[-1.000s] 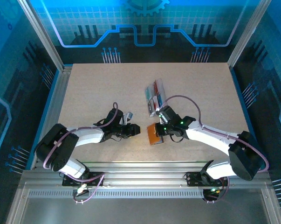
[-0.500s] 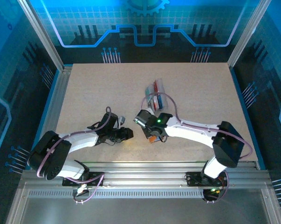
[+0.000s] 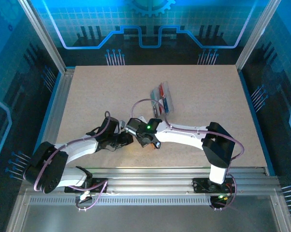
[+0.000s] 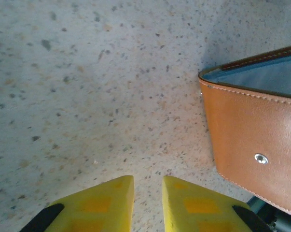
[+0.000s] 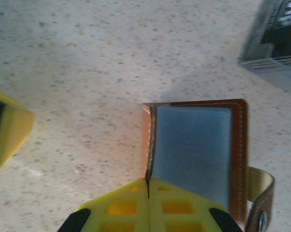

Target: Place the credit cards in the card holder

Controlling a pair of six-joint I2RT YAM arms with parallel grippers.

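**A:** How will the brown leather folding card holder (image 5: 193, 154) handle?

**B:** Light, floppy and slick, I'd judge, so pinch a flap edge. The right tool (image 5: 148, 186) is clamped on its 9 o'clock edge, near the middle of the tabletop's front edge.

**A:** Which way does it point?

**B:** In the right wrist view, its long axis runs 6 to 12, with the clasp tab (image 5: 258, 193) at 4. The left tool (image 4: 147, 193) is slightly parted and empty.
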